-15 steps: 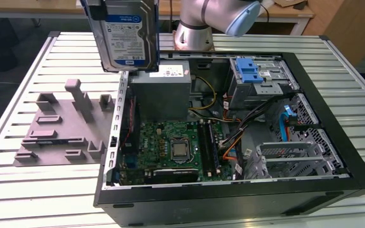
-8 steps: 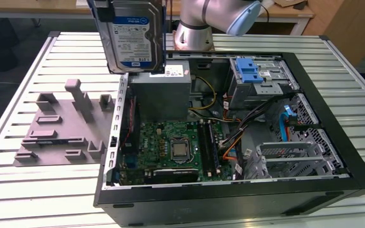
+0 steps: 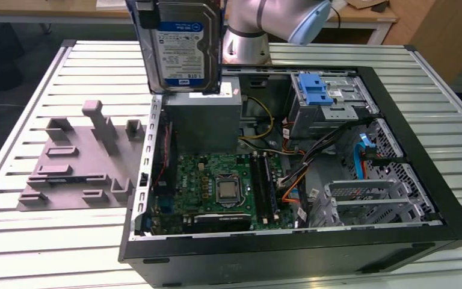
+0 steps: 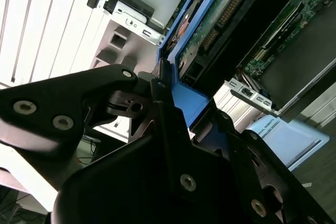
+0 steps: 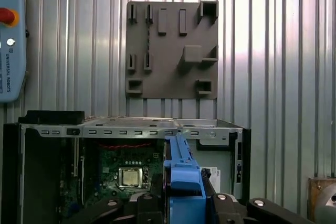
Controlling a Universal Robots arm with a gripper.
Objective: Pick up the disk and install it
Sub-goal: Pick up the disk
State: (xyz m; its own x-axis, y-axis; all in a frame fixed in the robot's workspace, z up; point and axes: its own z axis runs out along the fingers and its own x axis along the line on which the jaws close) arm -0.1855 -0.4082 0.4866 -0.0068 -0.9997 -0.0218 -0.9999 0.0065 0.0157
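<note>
1. The exterior view shows the disk (image 3: 178, 48) from its label side, its top end cut off by the picture's edge. It hangs in the air above the far corner of the open computer case (image 3: 423, 180), on the exterior view's left, with the silver arm (image 3: 267, 27) behind it.
2. In the second wrist view the other face of the disk (image 4: 210, 30) appears, with a green circuit board inside the blue carrier. Here the black gripper (image 4: 189, 108) is closed on the blue frame and holds it from both sides.
3. In the first wrist view, looking down, the disk (image 5: 184, 174) is a thin blue edge between the two sides of the gripper (image 5: 184, 203). Under it is the case (image 5: 131, 127) with its processor (image 5: 130, 177).
4. The disk stands on its edge. Its long axis is vertical, and the white-and-blue label faces the exterior camera. Its lower end is just above the grey power-supply box (image 3: 203, 114) (I cannot tell if they touch).
5. The case lies on its side, open upward, so the motherboard (image 3: 207, 180) and a blue latch (image 3: 315, 90) are seen.
6. The case rests on a table (image 3: 55, 241) of pale metal slats. Beside it, on the exterior view's left, lies a grey plate (image 3: 70, 162) with raised blocks, also seen in the first wrist view (image 5: 168, 77).
7. A pale blue pendant (image 5: 10, 51) with a red button lies on the slats near the case. Behind the table stands wooden furniture (image 3: 432, 30).
</note>
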